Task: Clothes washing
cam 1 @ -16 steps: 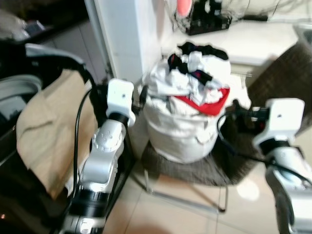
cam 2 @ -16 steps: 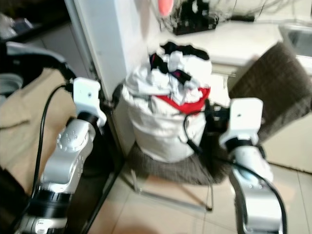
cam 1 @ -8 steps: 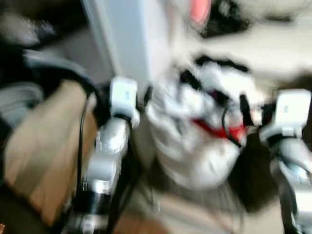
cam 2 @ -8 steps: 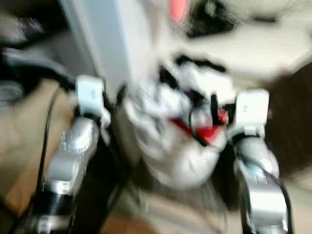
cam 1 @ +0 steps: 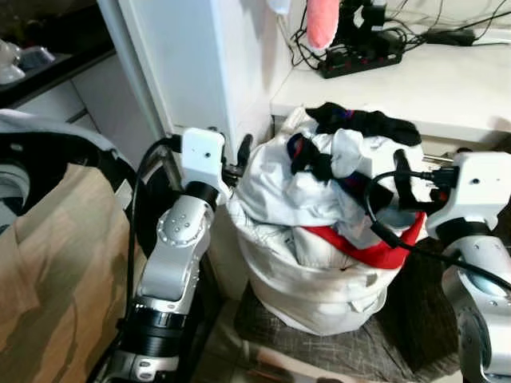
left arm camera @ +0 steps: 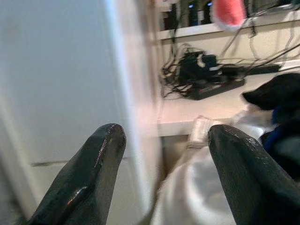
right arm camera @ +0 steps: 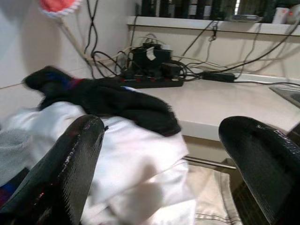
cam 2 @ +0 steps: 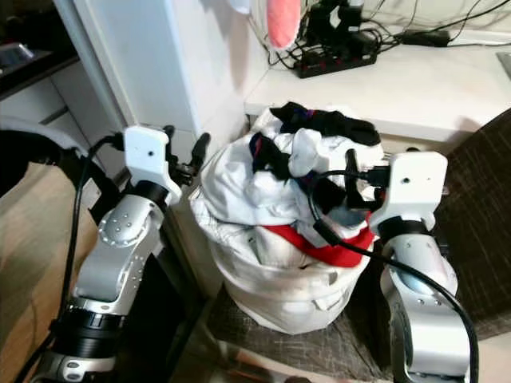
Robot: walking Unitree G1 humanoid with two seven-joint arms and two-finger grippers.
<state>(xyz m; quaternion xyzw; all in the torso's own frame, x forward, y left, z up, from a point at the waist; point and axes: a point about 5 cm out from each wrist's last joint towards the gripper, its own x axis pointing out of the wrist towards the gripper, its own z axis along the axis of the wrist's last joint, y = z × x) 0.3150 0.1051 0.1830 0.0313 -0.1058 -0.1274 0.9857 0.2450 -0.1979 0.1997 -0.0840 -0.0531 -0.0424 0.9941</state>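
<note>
Jaws apart, flanking laundry bag [cam 1: 307,279].

A laundry bag [cam 1: 311,279] heaped with clothes [cam 1: 351,152] sits on a chair [cam 2: 471,207], before a counter [cam 1: 423,80].

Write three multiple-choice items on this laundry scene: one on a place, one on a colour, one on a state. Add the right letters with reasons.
1. Where does the laundry bag sit?
A. on a dark woven chair
B. on the white counter
C. inside a drum

2. What colour is the band of cloth hanging out at the bag's front?
A. yellow
B. red
C. green

3. How do the jaws of the left gripper and the right gripper stand?
A. both shut on cloth
B. one shut, one open
C. both open, holding nothing

Answers: 1 A, the chair lies under the bag; 2 B, the band is red against the white bag; 3 C, each wrist view shows a wide gap.
</note>
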